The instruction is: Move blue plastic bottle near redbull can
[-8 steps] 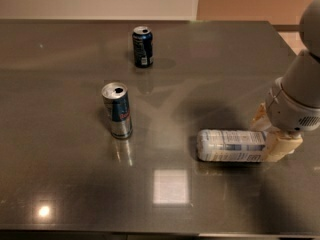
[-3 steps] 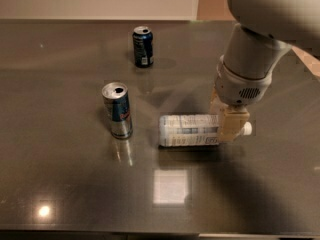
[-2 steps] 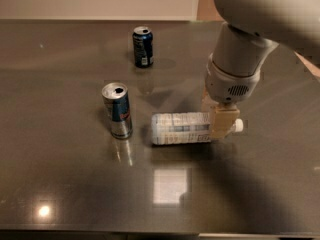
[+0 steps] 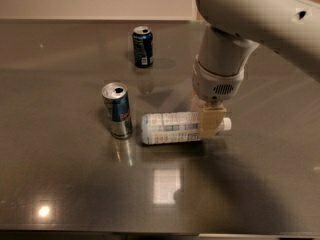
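The blue plastic bottle (image 4: 170, 128) lies on its side on the dark table, its white cap pointing right and its base a short gap from the redbull can (image 4: 117, 110). The redbull can stands upright, silver and blue with a red mark. My gripper (image 4: 210, 120) comes down from above and is shut on the bottle near its cap end, with one tan finger (image 4: 210, 123) showing in front of the bottle.
A shorter dark blue can (image 4: 143, 46) with a white label stands upright toward the back of the table (image 4: 60, 184). My arm (image 4: 235, 39) fills the upper right. A bright ceiling light reflects on the table in front of the bottle.
My gripper has carried the bottle leftward across the table, from the right side to just right of the redbull can. Both cans have stayed in place.
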